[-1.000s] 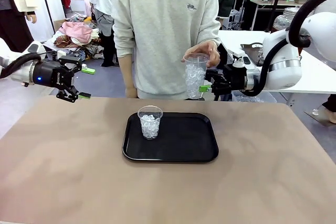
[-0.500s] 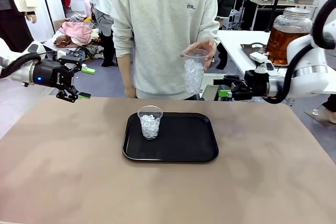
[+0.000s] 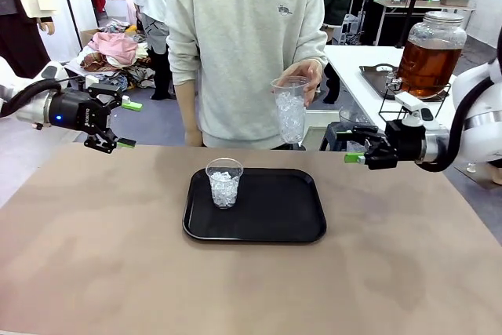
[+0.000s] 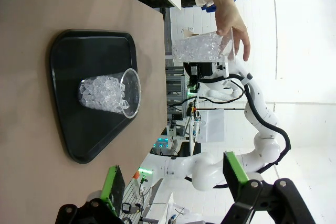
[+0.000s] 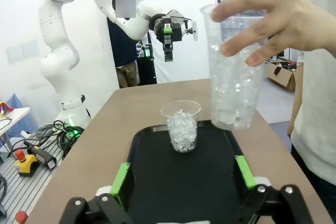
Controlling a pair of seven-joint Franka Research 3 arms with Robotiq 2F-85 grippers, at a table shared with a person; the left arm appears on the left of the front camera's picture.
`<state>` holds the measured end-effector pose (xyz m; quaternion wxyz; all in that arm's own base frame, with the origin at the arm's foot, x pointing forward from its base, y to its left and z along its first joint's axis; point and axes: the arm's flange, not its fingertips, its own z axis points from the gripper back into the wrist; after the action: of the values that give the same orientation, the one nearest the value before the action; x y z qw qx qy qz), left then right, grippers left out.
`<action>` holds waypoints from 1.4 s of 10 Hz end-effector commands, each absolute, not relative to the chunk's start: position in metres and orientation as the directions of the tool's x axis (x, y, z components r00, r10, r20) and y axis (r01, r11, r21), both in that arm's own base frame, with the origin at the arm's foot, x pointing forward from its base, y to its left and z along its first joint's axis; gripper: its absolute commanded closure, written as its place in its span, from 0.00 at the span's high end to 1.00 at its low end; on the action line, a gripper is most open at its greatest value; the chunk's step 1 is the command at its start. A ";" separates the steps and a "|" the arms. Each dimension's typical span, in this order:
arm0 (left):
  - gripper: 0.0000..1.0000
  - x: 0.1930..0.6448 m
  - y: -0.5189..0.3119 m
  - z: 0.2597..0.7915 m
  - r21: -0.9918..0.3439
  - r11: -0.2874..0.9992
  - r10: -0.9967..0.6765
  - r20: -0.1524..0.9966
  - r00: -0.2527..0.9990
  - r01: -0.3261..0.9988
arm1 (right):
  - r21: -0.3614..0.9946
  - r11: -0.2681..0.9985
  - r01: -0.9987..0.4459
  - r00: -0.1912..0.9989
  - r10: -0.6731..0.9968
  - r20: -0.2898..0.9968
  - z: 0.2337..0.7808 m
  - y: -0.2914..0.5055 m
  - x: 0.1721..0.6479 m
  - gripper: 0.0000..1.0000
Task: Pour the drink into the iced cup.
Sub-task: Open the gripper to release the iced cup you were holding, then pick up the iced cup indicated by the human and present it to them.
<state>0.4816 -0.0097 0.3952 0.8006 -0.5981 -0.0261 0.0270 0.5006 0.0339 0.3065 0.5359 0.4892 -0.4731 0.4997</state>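
Observation:
A short clear cup of ice [image 3: 224, 183] stands on the left part of a black tray [image 3: 282, 209]. A person at the far side holds a taller cup of ice [image 3: 291, 111] in one hand above the tray's far edge. The drink, amber liquid in a round glass dispenser jar [image 3: 427, 52] with a metal lid, stands on a side table at the back right. My right gripper [image 3: 345, 147] hovers open and empty to the right of the held cup, pointing left. Off the table's far left corner, my left gripper [image 3: 125, 124] is open and empty.
The brown table [image 3: 118, 256] has free room around the tray. In the right wrist view the held cup [image 5: 233, 87] hangs above the tray [image 5: 152, 156], close ahead of my open right gripper [image 5: 182, 179]. The left wrist view shows my left gripper [image 4: 173, 182] far from the tray [image 4: 79, 51].
My right arm has drawn back to the right, away from the person's held cup, uncovering the dispenser jar behind it. The left arm and the cup on the tray have not moved.

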 end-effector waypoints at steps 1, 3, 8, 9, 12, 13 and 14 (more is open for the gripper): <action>1.00 0.481 -0.010 0.396 -0.959 0.283 0.073 0.010 0.997 -0.011 | 0.022 0.025 -0.999 0.024 0.088 0.996 0.307 0.026 0.479 1.00; 1.00 0.481 -0.010 0.396 -0.959 0.283 0.073 0.010 0.997 -0.011 | 0.032 0.012 -0.999 0.032 0.078 0.996 0.305 0.021 0.474 1.00; 1.00 0.481 -0.010 0.396 -0.959 0.283 0.073 0.010 0.997 -0.011 | 0.049 0.025 -0.998 0.051 0.084 0.995 0.302 0.023 0.480 1.00; 1.00 0.481 -0.010 0.396 -0.959 0.283 0.073 0.010 0.997 -0.011 | 0.049 0.025 -0.998 0.051 0.084 0.995 0.302 0.023 0.480 1.00; 1.00 0.481 -0.010 0.396 -0.959 0.283 0.073 0.010 0.997 -0.011 | 0.049 0.025 -0.998 0.051 0.084 0.995 0.302 0.023 0.480 1.00; 1.00 0.481 -0.010 0.396 -0.959 0.283 0.073 0.010 0.997 -0.011 | 0.049 0.025 -0.998 0.051 0.084 0.995 0.302 0.023 0.480 1.00; 1.00 0.481 -0.010 0.396 -0.959 0.283 0.073 0.010 0.997 -0.011 | 0.049 0.025 -0.998 0.051 0.084 0.995 0.302 0.023 0.480 1.00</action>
<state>0.4816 -0.0097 0.3952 0.8006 -0.5981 -0.0261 0.0270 0.4790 0.0220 0.2999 0.5393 0.4871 -0.4698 0.5011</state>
